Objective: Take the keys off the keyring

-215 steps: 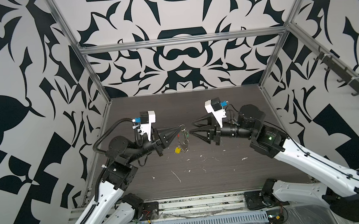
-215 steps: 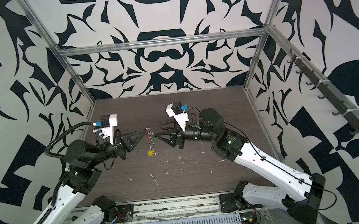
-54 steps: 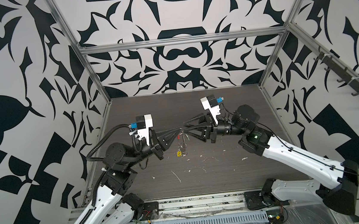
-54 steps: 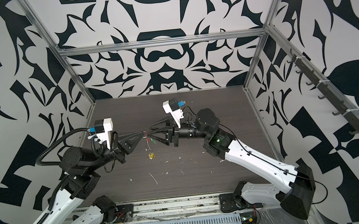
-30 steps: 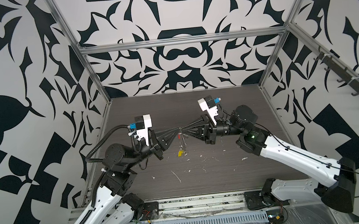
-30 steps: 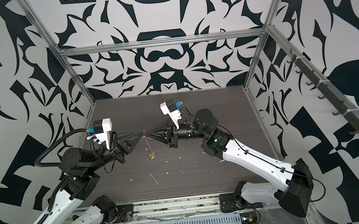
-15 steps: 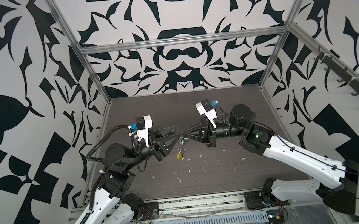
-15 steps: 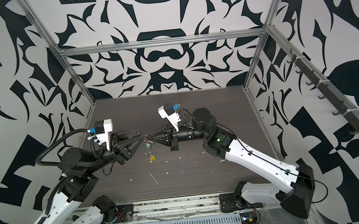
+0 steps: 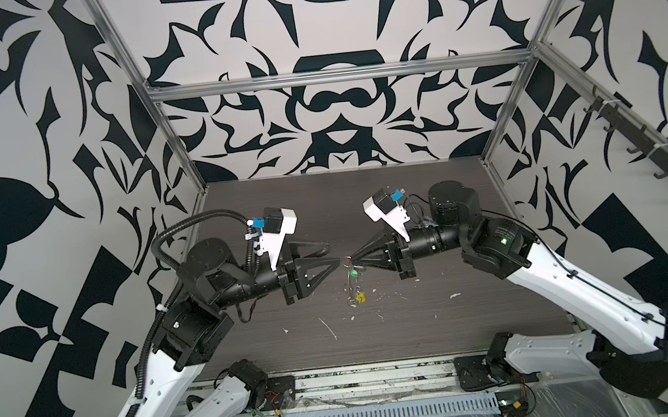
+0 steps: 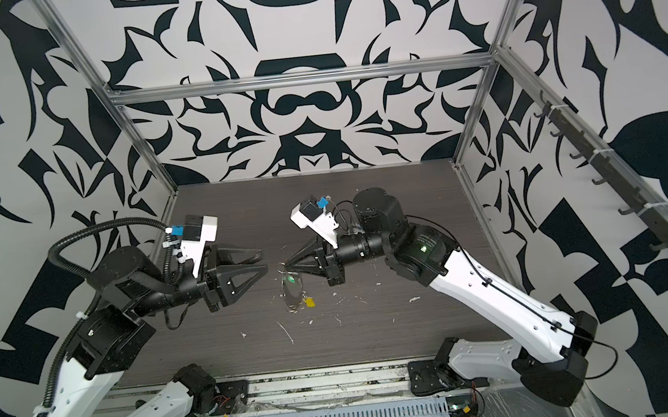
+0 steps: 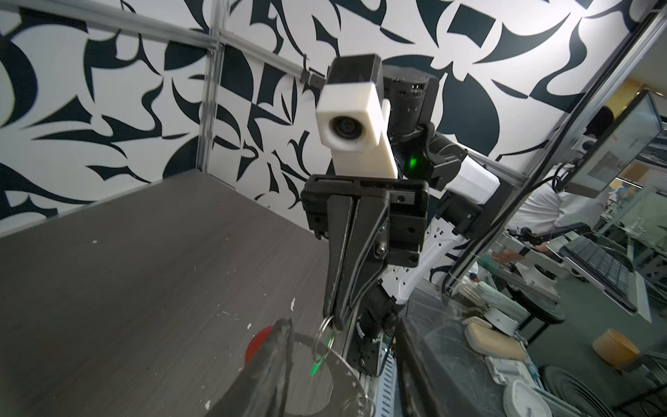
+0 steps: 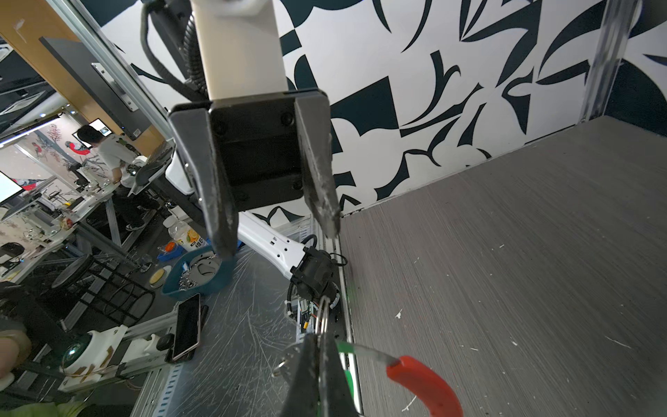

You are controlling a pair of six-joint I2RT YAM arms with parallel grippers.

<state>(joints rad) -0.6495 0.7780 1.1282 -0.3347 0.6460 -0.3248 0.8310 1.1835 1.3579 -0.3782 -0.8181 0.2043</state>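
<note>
Keyring (image 12: 422, 379), thin grey wire loop with red sleeve: hangs below right gripper (image 9: 347, 259), whose jaws are clamped on a small silver metal ring (image 12: 323, 317). Green plastic-tagged key (image 9: 354, 273) and yellow plastic-tagged key (image 9: 360, 297) dangle beneath. Left gripper (image 9: 334, 253): jaws apart, empty.

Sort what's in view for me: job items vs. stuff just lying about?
Job:
- keyring, wire loop with red sleeve
- green key, yellow key
- right gripper, shut on small silver ring
- left gripper, open, empty

Lying about:
- white flecks on the table
</note>
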